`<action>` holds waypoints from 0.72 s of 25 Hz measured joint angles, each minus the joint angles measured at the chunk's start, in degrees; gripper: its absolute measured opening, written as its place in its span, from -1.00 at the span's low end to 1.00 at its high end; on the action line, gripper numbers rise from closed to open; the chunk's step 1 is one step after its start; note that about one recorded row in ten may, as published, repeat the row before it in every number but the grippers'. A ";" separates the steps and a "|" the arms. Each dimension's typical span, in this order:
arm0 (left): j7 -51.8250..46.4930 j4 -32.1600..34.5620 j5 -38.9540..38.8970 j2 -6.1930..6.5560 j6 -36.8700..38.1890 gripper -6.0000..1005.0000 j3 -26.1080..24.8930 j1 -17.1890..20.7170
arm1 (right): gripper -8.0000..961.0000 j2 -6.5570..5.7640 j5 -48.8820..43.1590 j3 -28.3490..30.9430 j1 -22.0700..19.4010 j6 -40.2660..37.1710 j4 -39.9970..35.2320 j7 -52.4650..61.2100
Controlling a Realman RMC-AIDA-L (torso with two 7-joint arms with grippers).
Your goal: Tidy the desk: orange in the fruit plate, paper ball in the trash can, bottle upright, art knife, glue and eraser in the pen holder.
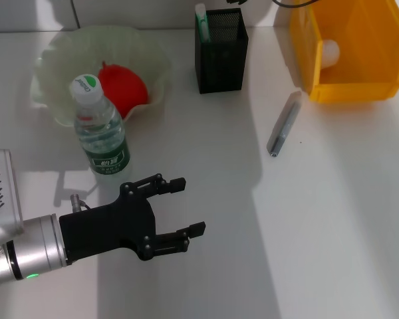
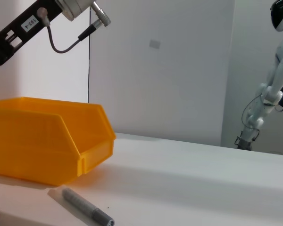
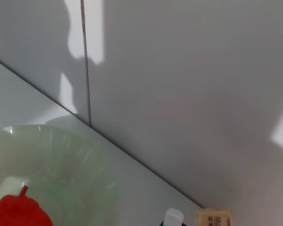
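Head view: the grey art knife lies flat on the white desk, its long axis running from near-left to far-right, the far end pointing at the yellow trash can just beyond it. It is a slim grey stick, well right of the black mesh pen holder. The left gripper hovers at near left, fingers spread and holding nothing, just near of the upright bottle with its white cap. A red fruit sits in the pale green fruit plate at far left.
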 joint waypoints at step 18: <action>0.06 -0.11 0.00 0.00 0.00 0.59 0.02 0.00 | -0.40 0.14 1.72 -3.47 1.01 5.46 6.68 -2.00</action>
